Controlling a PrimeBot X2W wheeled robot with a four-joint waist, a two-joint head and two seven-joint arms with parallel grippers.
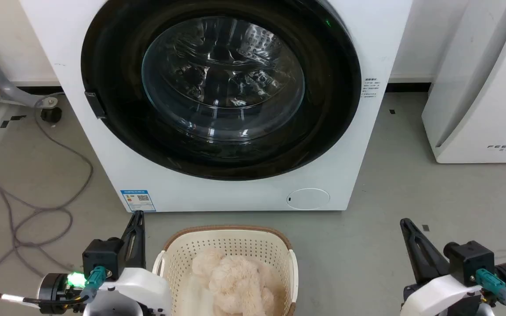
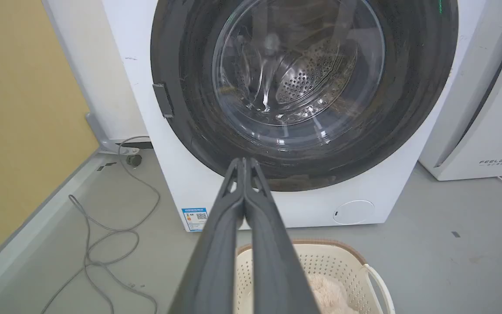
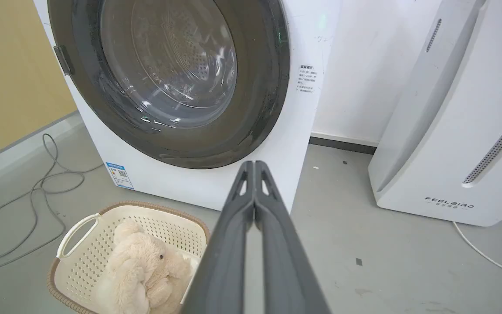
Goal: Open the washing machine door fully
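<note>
Low at the near floor, the left tool (image 1: 138, 217) and right tool (image 1: 406, 223) hang with fingers pressed together, holding nothing. Between them a basket (image 1: 231, 231) with a plush toy (image 1: 231, 276) stands just before the machine (image 1: 235, 193). Its door (image 1: 222, 87) is shut flush. Likely best: spread the left tool, hook the tab (image 1: 95, 104) at the door's left rim, pull in an arc clear of the basket. Cables (image 1: 37, 210) lie left; a white appliance (image 1: 477, 87) stands right.

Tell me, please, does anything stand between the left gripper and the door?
Nothing visible does. The basket sits on the floor beside the left gripper, below the door, not between them.
</note>
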